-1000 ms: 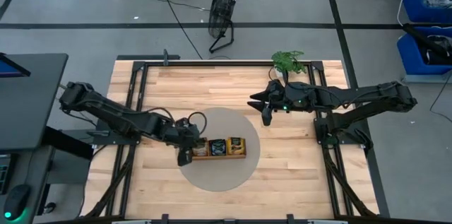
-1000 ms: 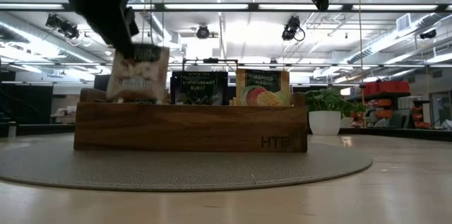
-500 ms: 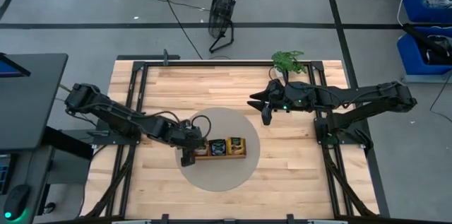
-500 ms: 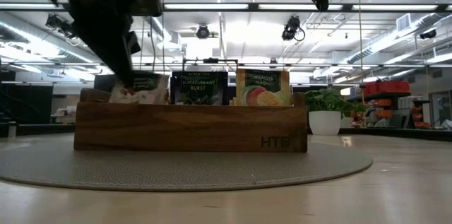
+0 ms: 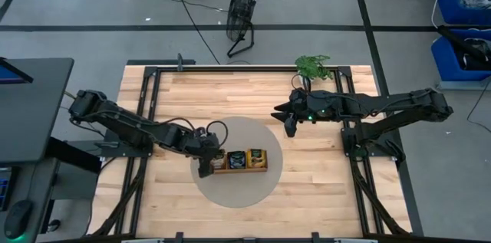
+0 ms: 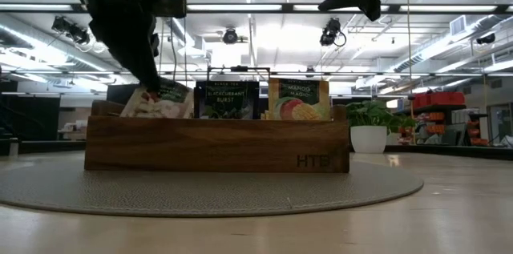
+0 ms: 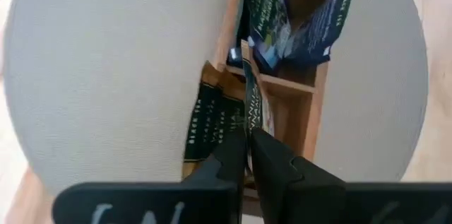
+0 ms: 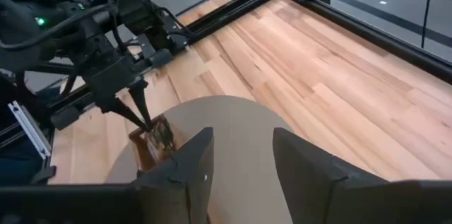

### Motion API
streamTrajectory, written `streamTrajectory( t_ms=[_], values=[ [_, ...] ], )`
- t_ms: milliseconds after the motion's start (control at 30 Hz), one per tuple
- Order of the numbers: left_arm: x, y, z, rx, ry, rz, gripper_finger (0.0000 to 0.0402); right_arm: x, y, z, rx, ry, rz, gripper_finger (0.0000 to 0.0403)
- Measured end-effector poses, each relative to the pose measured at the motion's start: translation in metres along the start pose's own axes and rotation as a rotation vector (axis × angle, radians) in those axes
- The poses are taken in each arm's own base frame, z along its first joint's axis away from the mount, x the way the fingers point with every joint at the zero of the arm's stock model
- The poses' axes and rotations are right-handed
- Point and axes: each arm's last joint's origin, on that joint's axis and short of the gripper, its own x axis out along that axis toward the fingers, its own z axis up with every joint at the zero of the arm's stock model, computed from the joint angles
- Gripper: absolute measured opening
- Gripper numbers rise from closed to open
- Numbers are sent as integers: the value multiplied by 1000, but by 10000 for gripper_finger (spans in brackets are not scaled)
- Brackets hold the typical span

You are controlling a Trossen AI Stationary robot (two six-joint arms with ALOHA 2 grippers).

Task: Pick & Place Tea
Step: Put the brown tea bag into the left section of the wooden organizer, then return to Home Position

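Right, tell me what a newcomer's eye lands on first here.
Probably the wooden tray at the centre of the round grey mat, with tea sachets standing in its compartments. The left gripper is down at the tray's end, pinching a tilted sachet in the end compartment. The right gripper hangs open above the table, off toward the potted plant.

A wooden tray is sitting on a round mat near the middle of the table. Tea sachets are standing in the tray side by side, two in some compartments. The left gripper is hanging over the tray's left end, its fingertips at the leaning sachet there. The right gripper is waiting above the table, well apart, behind and right of the tray. A potted plant is standing at the table's far edge
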Motion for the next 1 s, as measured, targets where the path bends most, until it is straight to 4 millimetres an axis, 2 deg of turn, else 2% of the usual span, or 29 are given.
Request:
streamTrajectory(
  t_ms=[233, 500, 600, 667, 733, 767, 933, 1000],
  values=[
    [-2, -3, -3, 4, 39, -55, 45, 0, 0, 0, -4, 4, -2, 155],
    [-3, -6, 0, -46, 34, -98, 160, 0, 0, -1, -6, 14, 4, 153],
    [-13, -9, 9, -53, -12, -126, 186, 0, 0, -1, -11, 13, 9, 124],
    [-22, -10, 15, -53, -77, -125, 189, 0, 2, -1, -31, 9, 16, 78],
    [-31, -7, 17, -43, -120, -92, 175, -1, 4, -1, -63, 1, 29, 23],
    [-35, -5, 19, -47, -142, -84, 159, -1, 5, 0, -78, -6, 36, 13],
    [-52, 4, 21, -46, -189, -75, 27, -2, 8, 1, -90, -30, 50, 4],
    [-59, 7, 22, -40, -225, -76, 12, -2, 8, 2, -91, -43, 50, 3]
  ],
)
